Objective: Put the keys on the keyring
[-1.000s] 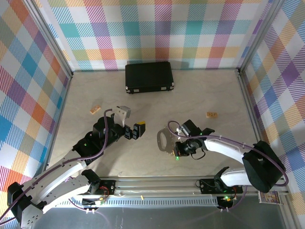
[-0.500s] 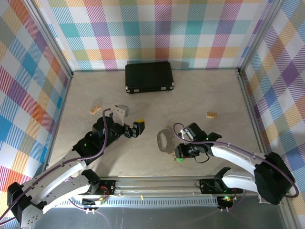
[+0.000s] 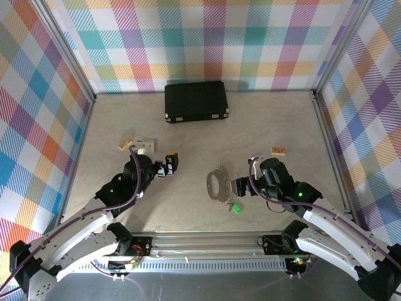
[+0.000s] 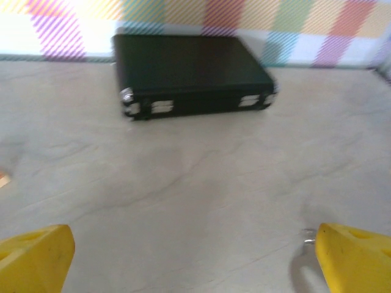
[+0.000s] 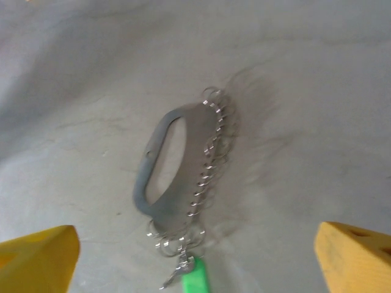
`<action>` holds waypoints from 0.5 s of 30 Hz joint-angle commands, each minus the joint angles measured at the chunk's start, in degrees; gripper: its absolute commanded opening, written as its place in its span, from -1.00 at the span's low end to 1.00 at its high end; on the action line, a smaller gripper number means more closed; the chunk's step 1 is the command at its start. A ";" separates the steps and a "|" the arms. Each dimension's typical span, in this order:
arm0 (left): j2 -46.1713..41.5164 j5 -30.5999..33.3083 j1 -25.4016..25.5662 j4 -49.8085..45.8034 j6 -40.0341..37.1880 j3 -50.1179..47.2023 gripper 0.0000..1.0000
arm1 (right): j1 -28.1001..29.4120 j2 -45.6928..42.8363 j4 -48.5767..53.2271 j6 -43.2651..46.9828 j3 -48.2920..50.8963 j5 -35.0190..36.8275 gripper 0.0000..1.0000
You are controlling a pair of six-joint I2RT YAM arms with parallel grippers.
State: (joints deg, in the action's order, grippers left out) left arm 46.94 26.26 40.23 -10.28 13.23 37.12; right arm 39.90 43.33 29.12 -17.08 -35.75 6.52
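Note:
The keyring (image 3: 216, 183) lies flat on the table between the two arms, a silver oval loop (image 5: 174, 165) with a row of small rings along one side. The green-headed key (image 3: 236, 207) (image 5: 197, 279) lies at its near end, touching the last rings together with a small silver key (image 5: 174, 276). My right gripper (image 3: 244, 179) (image 5: 195, 247) is open just right of the loop, its yellow fingertips (image 5: 43, 250) wide apart and empty. My left gripper (image 3: 166, 164) (image 4: 195, 256) is open and empty, well left of the keyring.
A black rectangular case (image 3: 195, 101) (image 4: 189, 70) sits at the back of the table. Two small wooden blocks (image 3: 125, 144) (image 3: 278, 150) lie left and right of the middle. Metal frame rails and checked walls border the table.
My right gripper has opened and drawn back to the right, off the keyring's near end, leaving the green key there. The left gripper has shifted slightly left and back.

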 commanded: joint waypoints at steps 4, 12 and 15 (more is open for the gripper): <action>5.04 8.02 -5.62 -6.87 -0.88 3.12 0.99 | -6.64 -3.78 -6.53 6.52 0.81 6.74 0.98; 3.91 15.12 -8.58 9.65 -7.58 -6.85 1.00 | -24.25 -2.47 -14.44 5.47 3.19 7.01 0.98; 4.09 15.61 -9.42 15.80 -10.52 -10.70 0.99 | -28.79 0.26 -19.74 3.55 5.91 9.01 0.98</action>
State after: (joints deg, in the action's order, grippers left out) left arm 51.57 38.89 31.75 -2.52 6.72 29.04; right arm 13.56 41.98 15.68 -11.75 -32.47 13.32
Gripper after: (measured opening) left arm 0.998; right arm 0.990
